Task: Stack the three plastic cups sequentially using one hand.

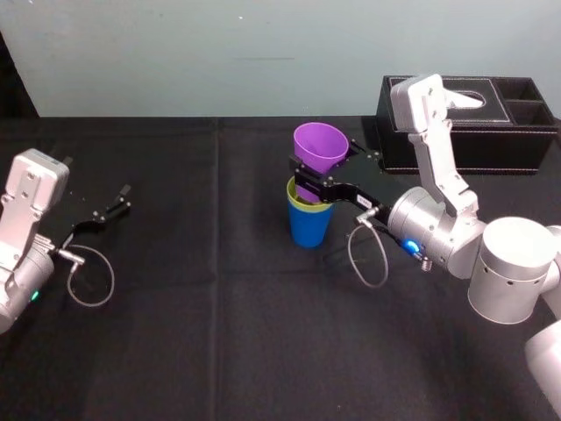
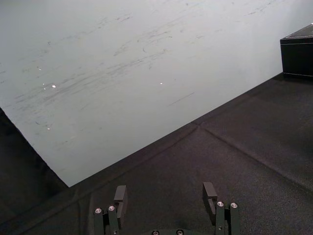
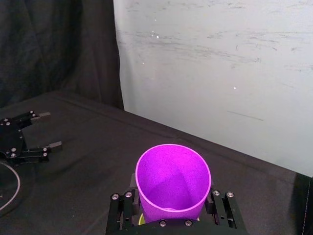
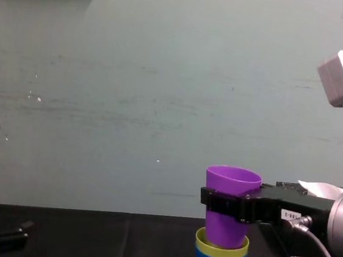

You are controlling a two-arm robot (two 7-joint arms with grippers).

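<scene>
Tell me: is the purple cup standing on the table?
No, the right gripper holds the purple cup partly inside the yellow-green cup.

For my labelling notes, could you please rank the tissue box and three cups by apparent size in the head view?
1. Tissue box
2. Purple cup, in the right gripper
3. Blue cup, partly hidden
4. Green cup, rim only
Nesting hides the lower cups; true sizes may match. Left gripper parked, far left.

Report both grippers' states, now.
Left gripper: open, empty.
Right gripper: shut on the purple cup, whose base sits in the yellow-green cup.
</scene>
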